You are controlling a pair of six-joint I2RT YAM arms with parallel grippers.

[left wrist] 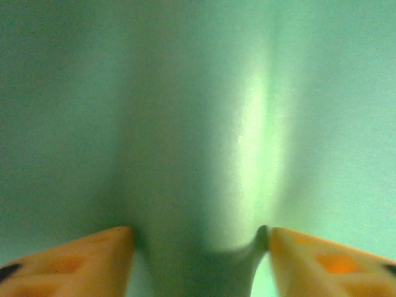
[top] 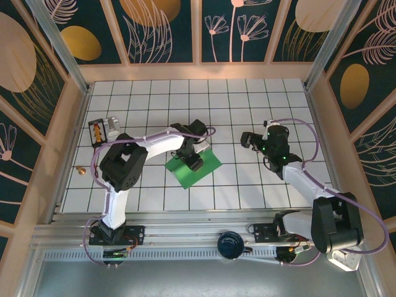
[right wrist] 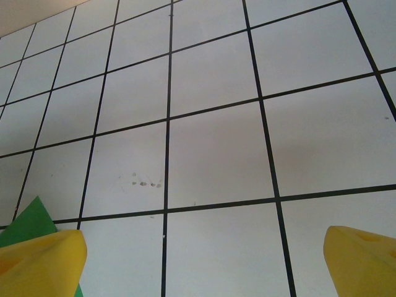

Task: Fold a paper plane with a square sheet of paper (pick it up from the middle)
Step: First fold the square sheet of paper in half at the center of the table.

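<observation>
Jaws of the left gripper (left wrist: 201,238) stood half apart on the middle of the square sheet of paper (top: 210,164), with a ridge bulged between them; whether they held it could not be told. Judged: pinch that ridge alone and lift slowly, since thin paper slips and tears. The right gripper (right wrist: 201,272) gaped empty, well to the right of the sheet; no writing was legible.

White tiled tabletop (top: 247,99), black grid lines, evenly lit, faint smudges (right wrist: 145,183) on one tile. Pale wooden frame (top: 198,70) borders the tabletop on three sides. Behind the frame: dark teal wall panels (top: 167,37), gold ovals, pink line-drawn leaves. Aluminium rail (top: 198,224) along the tabletop's near edge, aluminium posts (top: 57,43) at its far corners.
</observation>
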